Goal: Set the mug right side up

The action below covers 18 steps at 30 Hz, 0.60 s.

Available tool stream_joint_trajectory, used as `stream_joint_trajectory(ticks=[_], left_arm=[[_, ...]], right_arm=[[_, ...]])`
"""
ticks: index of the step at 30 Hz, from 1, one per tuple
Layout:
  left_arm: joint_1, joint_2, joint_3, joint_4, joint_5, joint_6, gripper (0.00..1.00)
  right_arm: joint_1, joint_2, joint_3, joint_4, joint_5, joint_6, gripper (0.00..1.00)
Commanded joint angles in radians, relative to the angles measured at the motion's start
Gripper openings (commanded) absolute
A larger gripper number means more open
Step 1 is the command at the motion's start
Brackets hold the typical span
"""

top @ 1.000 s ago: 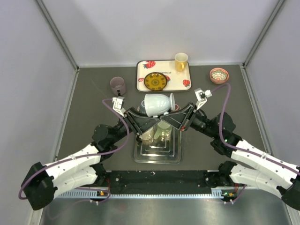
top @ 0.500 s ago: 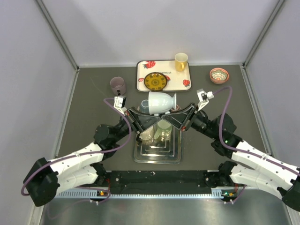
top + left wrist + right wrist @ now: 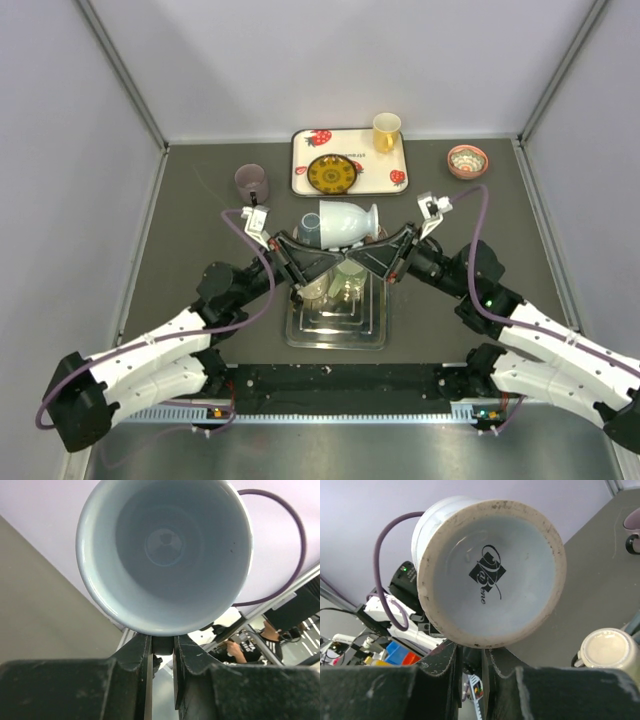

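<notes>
A pale blue-white mug [image 3: 338,222] hangs in the air on its side, above the middle of the table. Its mouth faces left and its flared foot faces right. The left wrist view looks straight into the mug's mouth [image 3: 165,550]. The right wrist view looks at its base [image 3: 492,572], which bears a black logo. My left gripper [image 3: 322,252] and my right gripper [image 3: 366,250] meet under the mug from either side. In both wrist views the gripper, left [image 3: 162,645] and right [image 3: 474,657], has its jaws closed to a narrow gap under the mug, on its lower part.
A clear tray [image 3: 335,330] with upturned cups lies under the grippers; one cream cup [image 3: 607,649] shows in the right wrist view. At the back are a strawberry tray [image 3: 375,180] with a dark plate [image 3: 331,173] and a yellow mug [image 3: 386,130], a purple cup [image 3: 251,182] and a pink bowl [image 3: 467,160].
The mug has turned from a tilt to lying level, and the left wrist has stayed in place. The right gripper kept its hold, and the left has just closed on the mug.
</notes>
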State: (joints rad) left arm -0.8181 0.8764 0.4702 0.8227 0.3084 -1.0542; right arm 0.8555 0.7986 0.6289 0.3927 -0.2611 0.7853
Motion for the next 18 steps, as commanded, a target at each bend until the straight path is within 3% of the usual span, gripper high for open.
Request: stream_joint_trajectory(ticks=[1, 5, 9, 16, 18], left_arm=[[0.004, -0.057, 0.051, -0.057, -0.081, 0.075, 0.0], [0.002, -0.095, 0.064, -0.195, -0.11, 0.157, 0.0], [0.002, -0.137, 0.081, -0.304, -0.155, 0.232, 0.0], [0.004, -0.189, 0.119, -0.395, -0.256, 0.367, 0.0], [0.004, -0.197, 0.158, -0.495, -0.33, 0.41, 0.0]], right_arm=[[0.004, -0.001, 0.026, -0.124, -0.047, -0.138, 0.09], [0.004, 0.014, 0.043, -0.141, -0.061, -0.142, 0.28], [0.004, 0.017, 0.054, -0.172, -0.07, -0.15, 0.39], [0.004, 0.004, 0.066, -0.236, -0.064, -0.178, 0.43], [0.002, -0.01, 0.074, -0.265, -0.052, -0.184, 0.43]])
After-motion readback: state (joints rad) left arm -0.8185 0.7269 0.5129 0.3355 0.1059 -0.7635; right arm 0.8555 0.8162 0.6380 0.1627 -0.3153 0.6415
